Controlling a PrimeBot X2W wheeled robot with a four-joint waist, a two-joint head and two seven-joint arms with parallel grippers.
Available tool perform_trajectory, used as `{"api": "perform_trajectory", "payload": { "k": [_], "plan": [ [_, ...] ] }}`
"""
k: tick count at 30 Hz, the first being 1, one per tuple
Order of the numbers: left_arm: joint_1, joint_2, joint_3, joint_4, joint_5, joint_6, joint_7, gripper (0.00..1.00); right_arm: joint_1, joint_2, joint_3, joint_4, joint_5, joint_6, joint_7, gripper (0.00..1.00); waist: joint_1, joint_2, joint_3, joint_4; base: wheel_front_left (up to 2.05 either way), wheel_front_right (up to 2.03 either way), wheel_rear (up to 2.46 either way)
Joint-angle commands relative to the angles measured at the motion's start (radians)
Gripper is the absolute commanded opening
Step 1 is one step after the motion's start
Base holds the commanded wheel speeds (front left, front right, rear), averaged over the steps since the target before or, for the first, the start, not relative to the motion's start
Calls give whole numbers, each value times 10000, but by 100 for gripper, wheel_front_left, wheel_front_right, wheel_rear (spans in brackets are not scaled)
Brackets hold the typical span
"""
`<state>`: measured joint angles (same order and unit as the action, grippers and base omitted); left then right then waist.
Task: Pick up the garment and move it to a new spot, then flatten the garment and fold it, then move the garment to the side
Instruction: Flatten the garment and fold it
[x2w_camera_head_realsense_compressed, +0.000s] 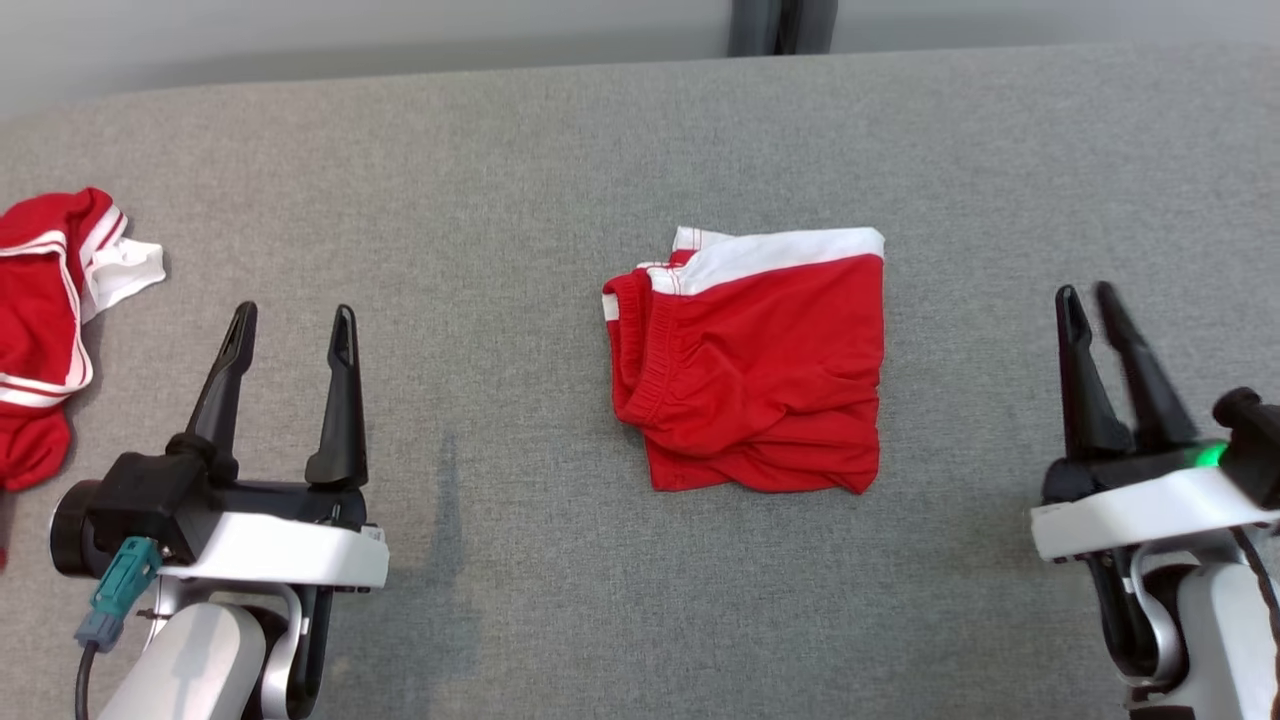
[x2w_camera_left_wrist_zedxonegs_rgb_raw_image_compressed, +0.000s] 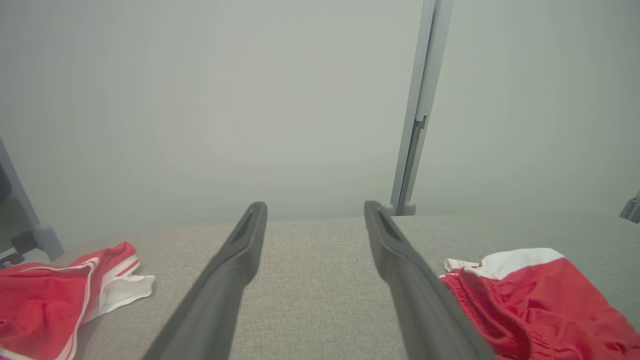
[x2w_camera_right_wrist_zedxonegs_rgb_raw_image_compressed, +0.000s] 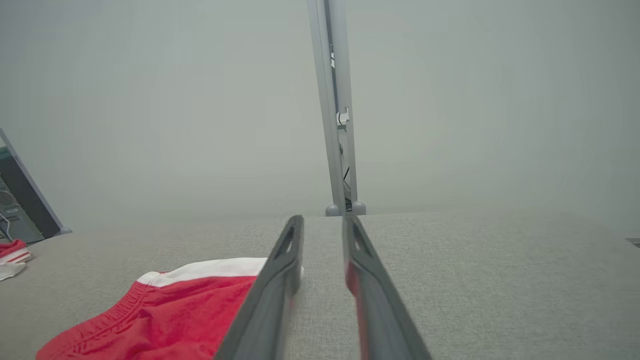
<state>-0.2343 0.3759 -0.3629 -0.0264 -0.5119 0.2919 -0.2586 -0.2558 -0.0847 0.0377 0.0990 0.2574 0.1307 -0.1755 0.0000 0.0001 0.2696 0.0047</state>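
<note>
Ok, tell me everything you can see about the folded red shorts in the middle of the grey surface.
The red shorts look like soft, light knit fabric, folded into a rough square. A white band runs along the far edge, the gathered elastic waistband sits on the robot's left side, and creases cross the near part. They lie flat on the grey cloth surface, and nothing else touches them.

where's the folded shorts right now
Head view: the folded shorts lie mid-table, between the left hand and the right hand, touching neither.
</note>
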Motion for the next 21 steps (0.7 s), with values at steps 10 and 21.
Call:
{"api": "perform_trajectory", "payload": {
  "k": [10,21],
  "plan": [
    [761,167,-137,-98,-68,72,46,100,1311,203,-850,-768,-512,1,684,100,0,-1,-1181,-83,0,0,0],
    [1558,308,-441,-38,-32,174,188,100,2417,271,-1172,-1127,-637,1,1225,100,0,-1,-2165,-12,0,0,0]
  ]
}}
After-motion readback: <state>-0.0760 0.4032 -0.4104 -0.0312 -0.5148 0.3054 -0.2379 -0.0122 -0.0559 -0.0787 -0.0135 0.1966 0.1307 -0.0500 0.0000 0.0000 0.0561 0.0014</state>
